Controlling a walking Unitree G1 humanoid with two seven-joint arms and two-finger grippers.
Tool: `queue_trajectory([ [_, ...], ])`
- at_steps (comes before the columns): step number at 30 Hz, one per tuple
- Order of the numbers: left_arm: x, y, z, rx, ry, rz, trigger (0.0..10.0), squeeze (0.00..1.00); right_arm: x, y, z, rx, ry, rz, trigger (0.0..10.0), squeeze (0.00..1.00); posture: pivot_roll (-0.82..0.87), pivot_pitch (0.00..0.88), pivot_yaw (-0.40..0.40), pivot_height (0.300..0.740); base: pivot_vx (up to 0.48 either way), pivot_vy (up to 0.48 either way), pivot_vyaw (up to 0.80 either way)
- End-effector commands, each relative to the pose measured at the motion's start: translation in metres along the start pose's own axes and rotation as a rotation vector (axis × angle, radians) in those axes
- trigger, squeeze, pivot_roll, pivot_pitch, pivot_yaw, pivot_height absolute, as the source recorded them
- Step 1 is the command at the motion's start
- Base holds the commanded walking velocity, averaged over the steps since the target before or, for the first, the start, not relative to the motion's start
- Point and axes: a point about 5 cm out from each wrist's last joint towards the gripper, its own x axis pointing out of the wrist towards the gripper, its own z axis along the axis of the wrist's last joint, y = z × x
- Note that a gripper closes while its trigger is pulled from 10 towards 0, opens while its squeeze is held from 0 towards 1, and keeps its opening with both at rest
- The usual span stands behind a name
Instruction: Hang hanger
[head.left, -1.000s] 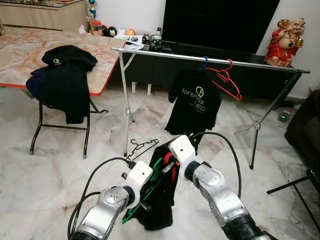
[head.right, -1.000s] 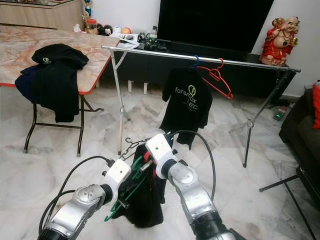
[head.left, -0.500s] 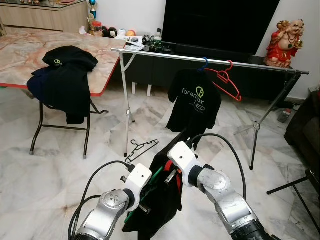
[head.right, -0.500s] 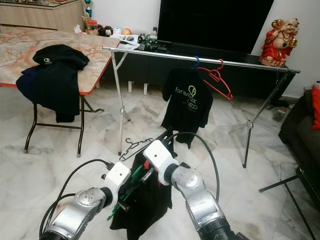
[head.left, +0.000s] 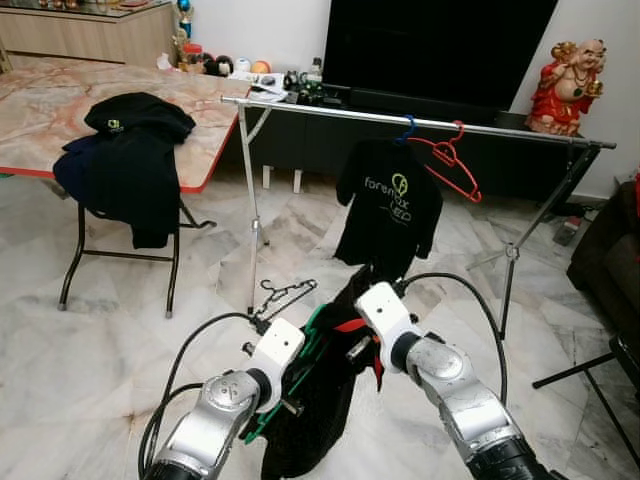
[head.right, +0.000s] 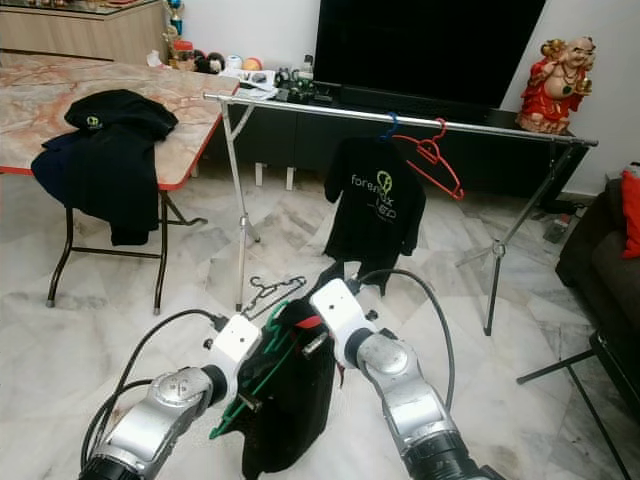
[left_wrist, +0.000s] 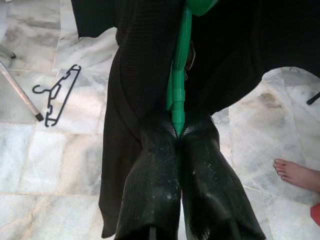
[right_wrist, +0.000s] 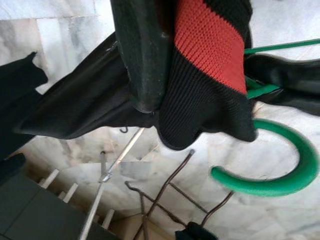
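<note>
The left gripper (left_wrist: 177, 132) pinches the green plastic hanger (left_wrist: 178, 95) carrying a black garment (head.left: 320, 410), low before the silver metal clothes rail (head.left: 420, 122). The right gripper (right_wrist: 167, 65) clamps the garment's red-trimmed collar. A black wire hanger (head.left: 283, 294) lies on the marble floor (head.left: 100, 340).

The rail (head.left: 330, 108) is bare along its left half. Further right, a hung black shirt (head.left: 388, 208) and a red hanger (head.left: 448, 160) crowd it. A black hanger (head.left: 282, 295) lies on the floor near the rack's left leg (head.left: 252, 210), seemingly just beside it.
</note>
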Motion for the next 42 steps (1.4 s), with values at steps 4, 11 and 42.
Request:
queue_trajectory([
  [4, -0.001, 0.003, 0.015, 0.005, -0.072, 0.01, 10.0, 0.0, -0.008, -0.004, -0.013, -0.054, 0.074, 0.011, 10.0, 0.0, 0.13, 0.0, -0.118, 0.74, 0.0, 0.0, 0.0],
  [11, -0.001, 0.001, 0.013, 0.005, -0.07, 0.003, 10.0, 0.0, -0.007, -0.002, -0.015, -0.049, 0.077, 0.011, 10.0, 0.0, 0.12, 0.0, -0.115, 0.74, 0.0, 0.0, 0.0],
  [42, -0.001, 0.003, 0.017, -0.011, -0.116, 0.02, 10.0, 0.0, -0.021, -0.013, -0.009, -0.05, 0.035, -0.018, 10.0, 0.0, 0.12, 0.0, -0.119, 0.74, 0.0, 0.0, 0.0],
])
